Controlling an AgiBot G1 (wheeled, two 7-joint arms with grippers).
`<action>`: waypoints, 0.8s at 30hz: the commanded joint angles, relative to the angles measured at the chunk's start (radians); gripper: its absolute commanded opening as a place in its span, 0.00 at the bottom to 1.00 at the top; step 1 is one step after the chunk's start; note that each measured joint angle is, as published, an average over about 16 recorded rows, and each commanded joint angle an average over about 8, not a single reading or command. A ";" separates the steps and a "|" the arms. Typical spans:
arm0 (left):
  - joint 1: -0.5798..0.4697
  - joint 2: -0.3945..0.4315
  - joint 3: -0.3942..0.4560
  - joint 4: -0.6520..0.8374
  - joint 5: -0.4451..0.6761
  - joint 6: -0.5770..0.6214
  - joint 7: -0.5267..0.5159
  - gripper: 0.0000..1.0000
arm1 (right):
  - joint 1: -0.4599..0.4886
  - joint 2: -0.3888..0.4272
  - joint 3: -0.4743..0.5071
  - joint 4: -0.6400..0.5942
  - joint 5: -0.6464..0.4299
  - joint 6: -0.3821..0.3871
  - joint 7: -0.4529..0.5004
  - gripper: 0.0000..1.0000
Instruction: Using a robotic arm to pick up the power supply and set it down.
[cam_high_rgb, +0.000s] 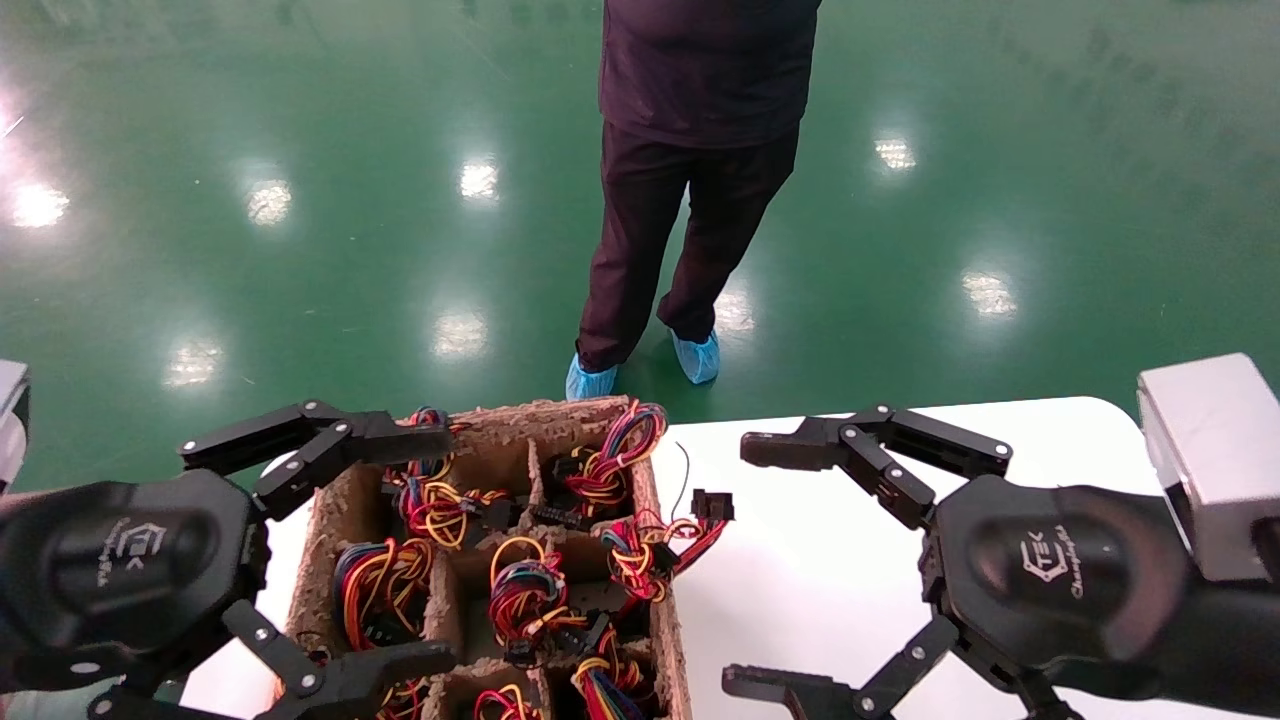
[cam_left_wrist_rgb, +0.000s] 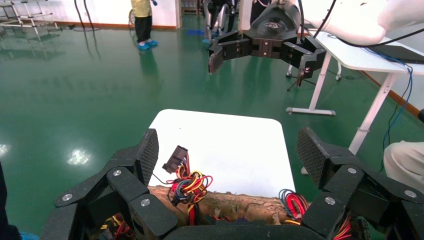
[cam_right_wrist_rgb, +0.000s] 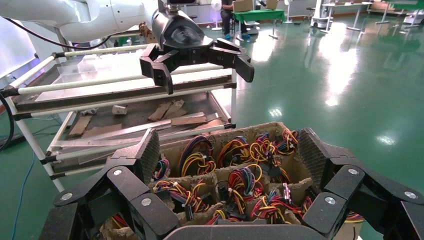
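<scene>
A brown pulp tray (cam_high_rgb: 345, 505) holds power supplies in its compartments. Only their red, yellow and black wire bundles (cam_high_rgb: 525, 595) with black plugs show; the metal boxes are hidden. One bundle (cam_high_rgb: 660, 545) hangs over the tray's right wall, its plug (cam_high_rgb: 712, 505) sticking out in the air above the white table. My left gripper (cam_high_rgb: 447, 548) hovers open over the tray's left side with nothing between its fingers. My right gripper (cam_high_rgb: 735, 565) is open over the white table (cam_high_rgb: 900, 560), just right of the tray. In the right wrist view the open right gripper (cam_right_wrist_rgb: 230, 155) faces the wire bundles (cam_right_wrist_rgb: 240, 182); the left wrist view has the open left gripper (cam_left_wrist_rgb: 230, 155) above the tray wall (cam_left_wrist_rgb: 235, 202).
A person (cam_high_rgb: 690, 180) in dark clothes and blue shoe covers stands on the green floor just beyond the tray. A metal rack cart (cam_right_wrist_rgb: 100, 100) with scrap pieces stands behind the tray on the left side. A white desk (cam_left_wrist_rgb: 360, 55) stands farther off.
</scene>
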 joint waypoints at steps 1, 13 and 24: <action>0.000 0.000 0.000 0.000 0.000 0.000 0.000 1.00 | 0.000 0.000 0.000 0.000 0.000 0.000 0.000 1.00; 0.000 0.000 0.000 0.000 0.000 0.000 0.000 1.00 | 0.000 0.000 0.000 0.000 0.000 0.000 0.000 1.00; 0.000 0.000 0.000 0.000 0.000 0.000 0.000 1.00 | 0.000 0.000 0.000 0.000 0.000 0.000 0.000 1.00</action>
